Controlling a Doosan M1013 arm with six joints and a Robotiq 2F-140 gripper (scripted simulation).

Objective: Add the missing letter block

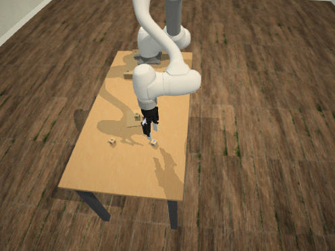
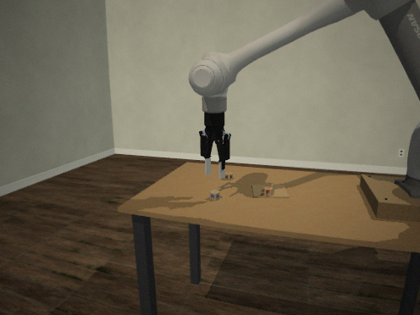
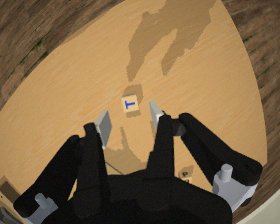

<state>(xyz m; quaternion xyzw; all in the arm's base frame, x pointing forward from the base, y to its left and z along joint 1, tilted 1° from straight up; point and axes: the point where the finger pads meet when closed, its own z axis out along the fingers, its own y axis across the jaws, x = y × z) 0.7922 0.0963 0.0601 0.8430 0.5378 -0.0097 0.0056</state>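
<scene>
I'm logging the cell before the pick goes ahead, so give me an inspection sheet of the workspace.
Surface: wooden tabletop, shadows across it.
Job's things: T block, T upward, off the mat; another loose block; mat with block on it, partly hidden from above.
Clutter: nothing seen.
Gripper: partly open, above the table, fingers apart, holding nothing.
Cables: nothing seen.
Surroundings: plank floor, pale walls, wall outlet.

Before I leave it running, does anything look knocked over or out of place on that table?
Nothing looks knocked over or damaged. The T block sits off the mat, but that fits a word still unfinished. The gripper hangs above the table, fingers apart.
</scene>
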